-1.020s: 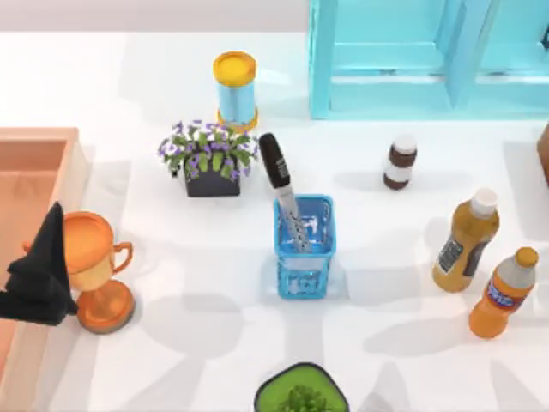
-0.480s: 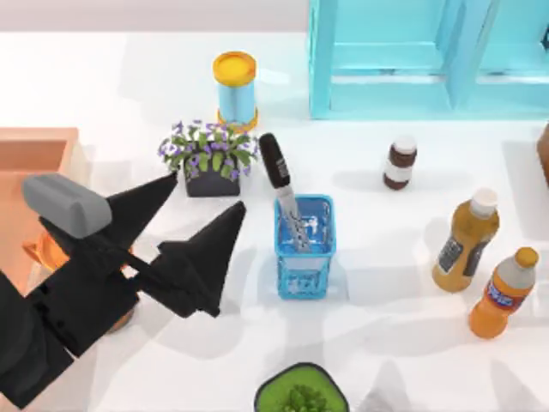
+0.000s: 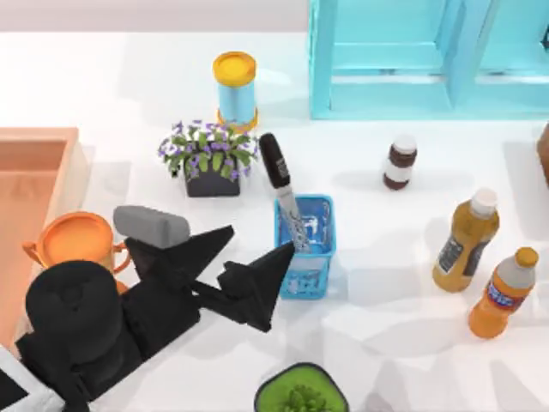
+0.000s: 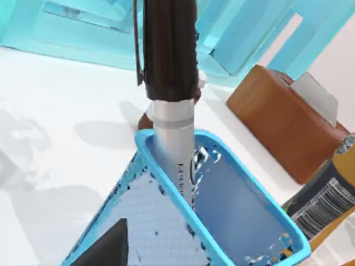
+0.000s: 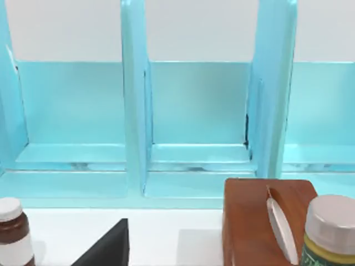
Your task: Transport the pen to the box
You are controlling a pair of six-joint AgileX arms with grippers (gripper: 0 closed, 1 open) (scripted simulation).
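Reach step: the left claw (image 3: 246, 253), fingers spread apart, nears the black-capped, silver-barrelled pen (image 3: 284, 190) standing tilted in the translucent blue square container (image 3: 304, 246). Next: straddle the barrel, clamp, lift, then carry toward the orange-brown box (image 3: 34, 163).

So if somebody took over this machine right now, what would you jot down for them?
Left gripper: open, low over the table beside the blue container, fingers pointing at it, holding nothing.
Right arm: parked facing the turquoise shelf.
Pen: standing tilted in the blue container, cap up, not yet gripped.
Box: at the table's left edge, beside the trophy.
Done: the approach. Left: grip the pen, lift it out, carry it to the box.
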